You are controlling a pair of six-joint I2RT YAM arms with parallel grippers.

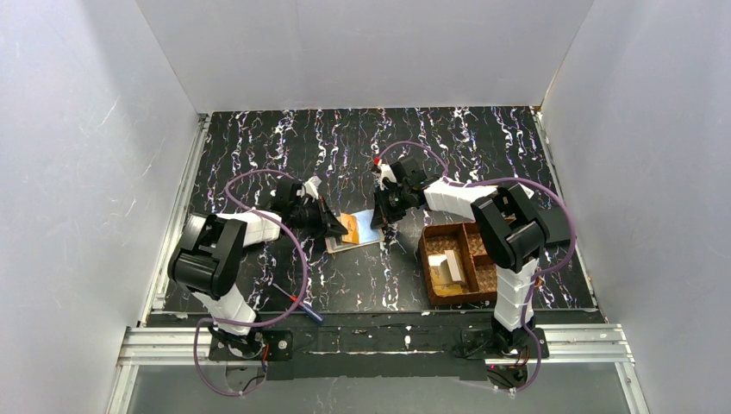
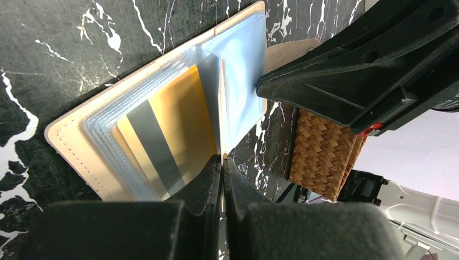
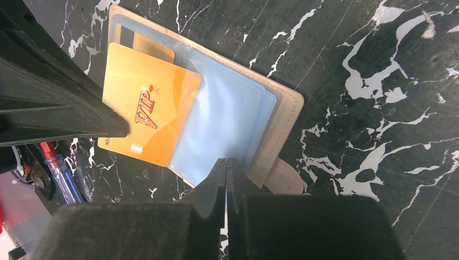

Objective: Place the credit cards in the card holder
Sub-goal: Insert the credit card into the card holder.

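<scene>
Gold card (image 3: 146, 108), marked VIP, is held over a clear sleeve (image 3: 216, 119) of the open holder (image 1: 371, 226), which lies flat at the middle of the desk (image 1: 345, 147). The left tool (image 2: 222, 160) is pressed together, pinching that card's edge. The right tool (image 3: 226, 162) is pressed together too, its tip touching the sleeve. A striped card (image 2: 157, 141) lies already sleeved.

Soft, even white light fills the overhead view: the pale walls are bright, and the dark worktop (image 1: 345, 138) is glossy, with faint shadows under the arms. Up close, the left hand (image 2: 223, 158) and right hand (image 3: 225, 161) blur. The card holder (image 2: 241, 76) sleeves show pale glare, and the credit card (image 3: 146, 108) has a warm sheen.
</scene>
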